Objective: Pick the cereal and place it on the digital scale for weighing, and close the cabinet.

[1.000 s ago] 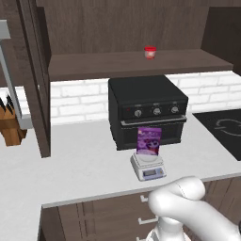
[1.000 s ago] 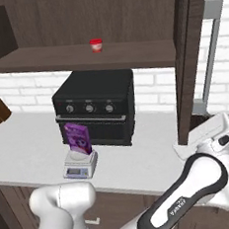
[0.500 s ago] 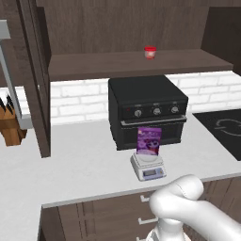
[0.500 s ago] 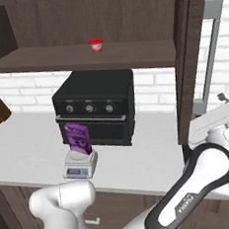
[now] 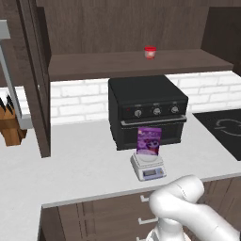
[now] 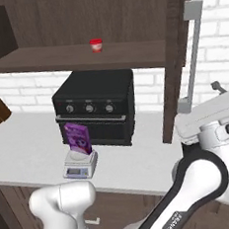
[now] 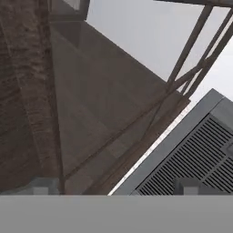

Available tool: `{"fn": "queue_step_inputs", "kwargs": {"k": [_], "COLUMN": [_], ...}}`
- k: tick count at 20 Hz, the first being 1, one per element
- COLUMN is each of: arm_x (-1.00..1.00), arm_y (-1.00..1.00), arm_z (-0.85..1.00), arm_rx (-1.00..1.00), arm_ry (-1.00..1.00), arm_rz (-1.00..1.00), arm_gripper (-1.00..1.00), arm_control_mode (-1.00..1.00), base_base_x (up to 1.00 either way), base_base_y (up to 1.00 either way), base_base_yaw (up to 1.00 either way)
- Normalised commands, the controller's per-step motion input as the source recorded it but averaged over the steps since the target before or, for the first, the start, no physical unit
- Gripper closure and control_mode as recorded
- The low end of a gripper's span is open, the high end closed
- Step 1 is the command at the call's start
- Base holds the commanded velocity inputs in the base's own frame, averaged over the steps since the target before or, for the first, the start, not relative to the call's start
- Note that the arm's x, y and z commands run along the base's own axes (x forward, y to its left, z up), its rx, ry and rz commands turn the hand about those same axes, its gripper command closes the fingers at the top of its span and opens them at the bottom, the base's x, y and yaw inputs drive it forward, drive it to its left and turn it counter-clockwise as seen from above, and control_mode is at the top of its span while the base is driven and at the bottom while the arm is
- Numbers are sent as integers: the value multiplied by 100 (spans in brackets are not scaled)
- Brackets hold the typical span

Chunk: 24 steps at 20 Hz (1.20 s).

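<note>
The cereal [image 5: 148,140] is a small flat purple box with a cartoon picture on its front. It stands up straight on the digital scale [image 5: 148,167]. The scale is small, low and white-grey, with a bluish display on its near side. It sits on the counter, just in front of the black oven. The cabinet [image 5: 127,28] is wide and dark brown, up on the wall above them. Its doors stand open, one at the far left [image 5: 34,75] and one at the right [image 6: 176,56], each with a long silver bar handle.
</note>
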Motion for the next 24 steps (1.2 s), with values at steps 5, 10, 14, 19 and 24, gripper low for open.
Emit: {"fn": "queue_step_inputs", "kwargs": {"k": [5,10,14,19,24], "arm_x": [-59,-7,0,0,13], "arm_y": [96,100,100,100,76], "arm_z": [51,31,20,14,51], "arm_rx": [0,-3,-2,-1,0], "arm_ry": [-15,-13,-3,0,-2], "arm_rz": [-5,-23,-28,-29,-20], "arm_gripper": [-100,-100,-100,-100,-100], "arm_control_mode": [-100,-100,-100,-100,-100], "base_base_x": [0,0,0,0,0], "base_base_y": [0,0,0,0,0], "base_base_yaw": [0,0,0,0,0]}}
